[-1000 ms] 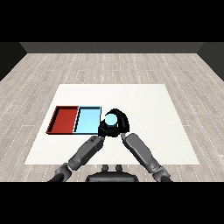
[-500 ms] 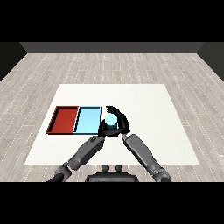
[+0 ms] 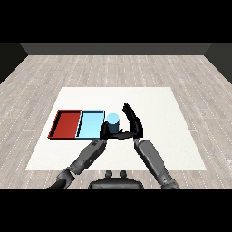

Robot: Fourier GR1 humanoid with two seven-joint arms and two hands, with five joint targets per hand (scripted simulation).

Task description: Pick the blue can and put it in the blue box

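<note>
Head view: blue can (image 3: 112, 121) upright beside blue tray (image 3: 90, 123) right rim, between both hands. Right hand (image 3: 134, 124) fingers straight, opened; left hand (image 3: 105, 131) curl cannot be told. Can judged rigid, light, smooth; best gripped mid-wall.

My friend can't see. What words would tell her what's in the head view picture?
A blue can stands between the robot's two black hands at the right edge of a light blue tray. The right hand is open beside the can, the left hand sits low against it. A red tray lies left of the blue one on a white table.
</note>
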